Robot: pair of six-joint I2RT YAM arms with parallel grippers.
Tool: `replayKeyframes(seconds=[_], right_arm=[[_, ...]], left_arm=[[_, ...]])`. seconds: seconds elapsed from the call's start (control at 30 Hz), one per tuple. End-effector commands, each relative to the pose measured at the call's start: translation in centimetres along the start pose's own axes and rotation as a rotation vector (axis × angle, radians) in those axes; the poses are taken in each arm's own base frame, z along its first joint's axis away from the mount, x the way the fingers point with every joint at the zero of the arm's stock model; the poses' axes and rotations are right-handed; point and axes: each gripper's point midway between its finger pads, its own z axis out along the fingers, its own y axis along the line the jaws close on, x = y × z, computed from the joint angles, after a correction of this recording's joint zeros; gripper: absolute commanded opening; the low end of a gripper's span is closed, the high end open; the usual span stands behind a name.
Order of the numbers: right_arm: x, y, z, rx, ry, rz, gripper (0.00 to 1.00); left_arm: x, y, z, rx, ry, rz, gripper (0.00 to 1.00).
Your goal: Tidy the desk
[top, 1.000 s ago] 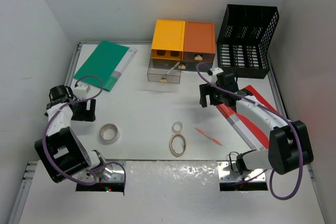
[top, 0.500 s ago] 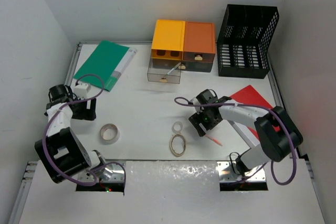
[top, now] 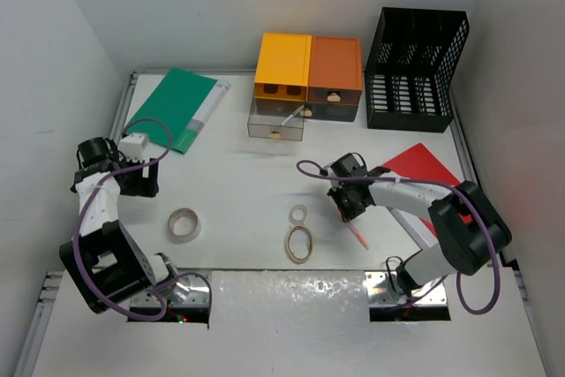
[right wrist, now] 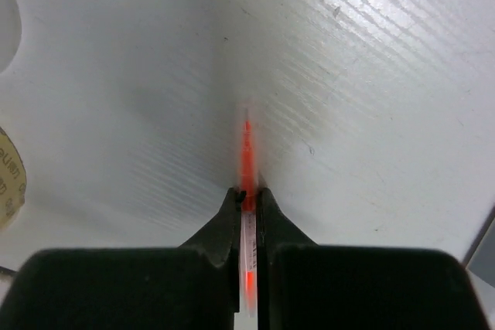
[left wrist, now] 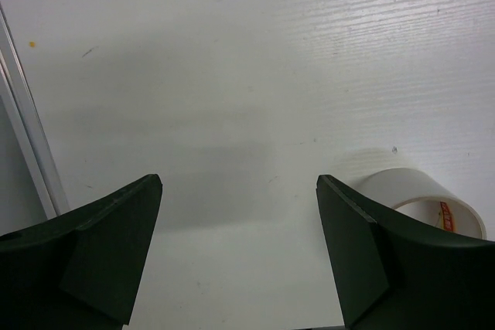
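Desk: fills the frame's middle, items scattered.
Right gripper: clenched on red pen, right of centre.
Left gripper: released, holding nothing, left edge.
Progress: early, by my judgement; tape roll, rings, green folder unsorted.

Tape roll lower part hidden; pen rear hidden inside right claw.

Green folder; orange drawer box; black grid basket; red pen; white desk.
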Motion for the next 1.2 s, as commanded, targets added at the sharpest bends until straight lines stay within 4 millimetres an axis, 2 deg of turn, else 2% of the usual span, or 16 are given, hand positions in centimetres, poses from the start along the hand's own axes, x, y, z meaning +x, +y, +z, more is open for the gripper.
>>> replayKeyframes(seconds=[0.0, 0.1, 0.3, 0.37, 0.4, 0.47, 0.53, 0.57, 0.6, 0.63, 0.7, 0.77, 0.8, 0.9, 1.0, 1.17], right_arm=[[-0.2, -0.8, 0.2, 0.057, -0.048, 0.017, 0.0], [-2.1, -0.5, -1.2, 0.039, -0.124, -0.006, 0.0], [-9.0, 1.0, -6.7, -0.04, -0.413, -0.04, 0.0], [-13.3, 2.4, -10.4, -0.105, -0.568, -0.068, 0.0], [-16.8, 2.9, -13.4, -0.126, -0.684, -0.079, 0.0], [-20.5, 3.2, -16.2, -0.135, -0.806, -0.078, 0.0], [-25.9, 3.0, -21.2, -0.113, -0.998, -0.077, 0.0], [-27.8, 2.6, -20.5, -0.092, -1.005, -0.064, 0.0], [-30.9, 2.4, -23.7, -0.073, -1.109, -0.05, 0.0], [-32.5, 2.0, -24.1, -0.052, -1.126, -0.039, 0.0], [-36.9, 1.5, -23.9, -0.024, -1.135, -0.014, 0.0], [-39.4, 1.1, -22.8, -0.004, -1.124, 0.013, 0.0], [-41.1, 0.9, -20.6, 0.006, -1.082, 0.034, 0.0], [-43.4, 0.2, -16.6, 0.042, -1.024, 0.067, 0.0], [-44.1, -0.2, -13.7, 0.06, -0.981, 0.079, 0.0], [-43.4, -0.1, -10.9, 0.069, -0.926, 0.023, 0.0]], left_arm=[[-1.6, 0.3, -1.1, -0.013, -0.059, 0.024, 0.8], [-1.0, 0.2, -0.8, -0.009, -0.05, 0.023, 0.8], [-1.2, 0.2, -0.7, -0.006, -0.056, 0.02, 0.8], [-1.3, 0.1, -0.7, -0.002, -0.057, 0.017, 0.8], [-1.5, 0.2, -0.8, -0.001, -0.061, 0.015, 0.8], [-1.6, 0.2, -0.8, 0.001, -0.064, 0.009, 0.8], [-1.7, 0.0, -0.8, 0.009, -0.063, 0.008, 0.8], [-1.7, 0.0, -0.9, 0.009, -0.065, 0.007, 0.8], [-1.6, 0.0, -0.9, 0.009, -0.064, 0.006, 0.8], [-1.4, -0.2, -0.8, 0.013, -0.058, 0.005, 0.8], [-1.2, -0.2, -0.8, 0.014, -0.052, 0.006, 0.8], [-0.8, -0.2, -0.6, 0.008, -0.043, 0.008, 0.8], [-0.6, -0.1, -0.5, 0.001, -0.037, 0.007, 0.8], [-0.3, 0.1, -0.3, -0.007, -0.03, 0.006, 0.8], [-0.3, 0.1, -0.1, -0.005, -0.031, 0.006, 0.8], [-0.3, 0.0, 0.3, 0.009, -0.025, -0.009, 0.8]])
